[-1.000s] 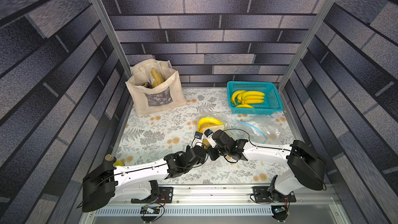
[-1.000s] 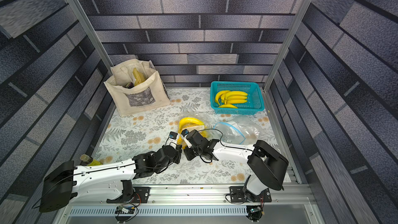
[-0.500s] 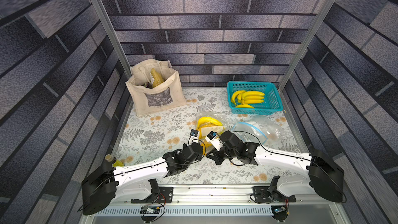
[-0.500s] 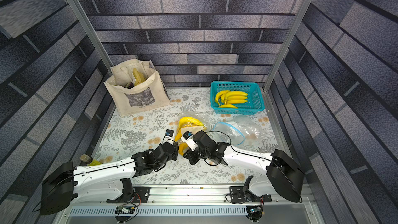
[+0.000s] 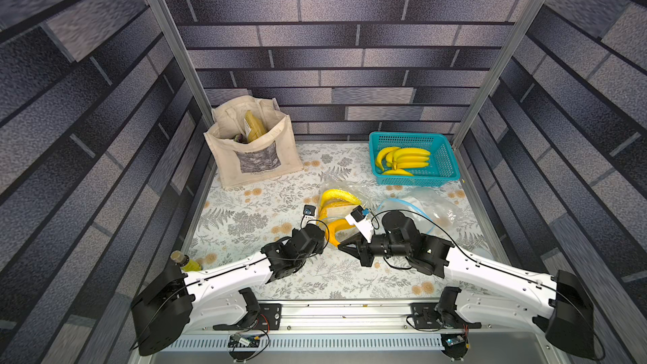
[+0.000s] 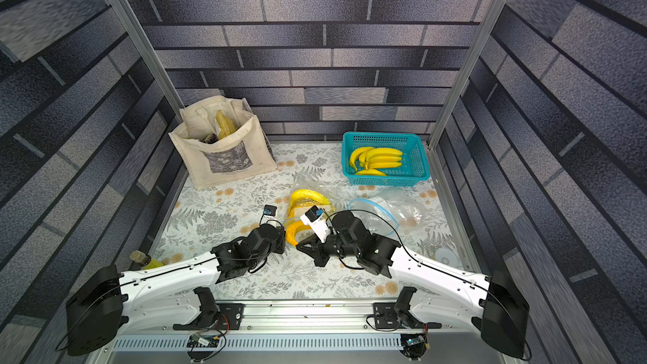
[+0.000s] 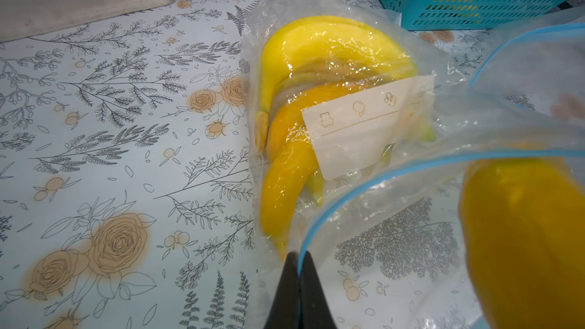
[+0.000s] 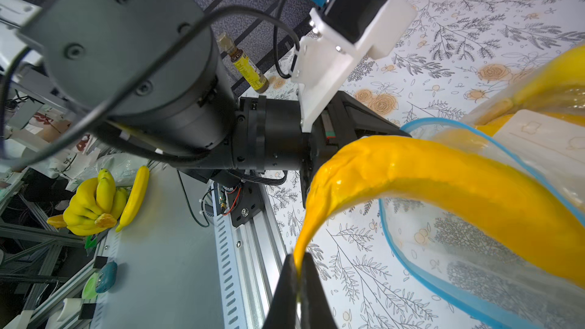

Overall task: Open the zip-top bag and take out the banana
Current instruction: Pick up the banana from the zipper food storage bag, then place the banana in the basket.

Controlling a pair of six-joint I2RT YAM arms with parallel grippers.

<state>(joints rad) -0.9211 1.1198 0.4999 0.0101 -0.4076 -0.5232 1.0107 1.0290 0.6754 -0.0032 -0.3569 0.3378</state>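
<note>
Both arms lie low over the table (image 5: 245,211). They reach in from the front rail, and their wrists nearly meet in the middle. My left arm points forward and a little to the right. My right arm bends inward, so its claw points sideways at the left one.

The left gripper (image 7: 299,256) is pinched shut. Its two black fingers squeeze the blue rim of the zip-top bag (image 7: 380,181). The bag's mouth hangs open in a wide loop. The bag lies on the table just past this claw, and more yellow bananas (image 7: 332,39) are inside it behind a white label.

The right gripper (image 8: 299,261) is shut too, tight on the thin stem end of the banana (image 8: 427,178). From the claw, the orange banana curves up and away and crosses the blue rim. The stem end is outside the bag. I think the far end is inside the mouth, but the shiny plastic makes that hard to see.

In both top views the banana (image 5: 336,229) sits right between the two claws, close to the front of the table. A second clear bag (image 5: 427,204) lies just beside it on the right. A teal basket (image 5: 409,134) with bananas in it stands well behind.
</note>
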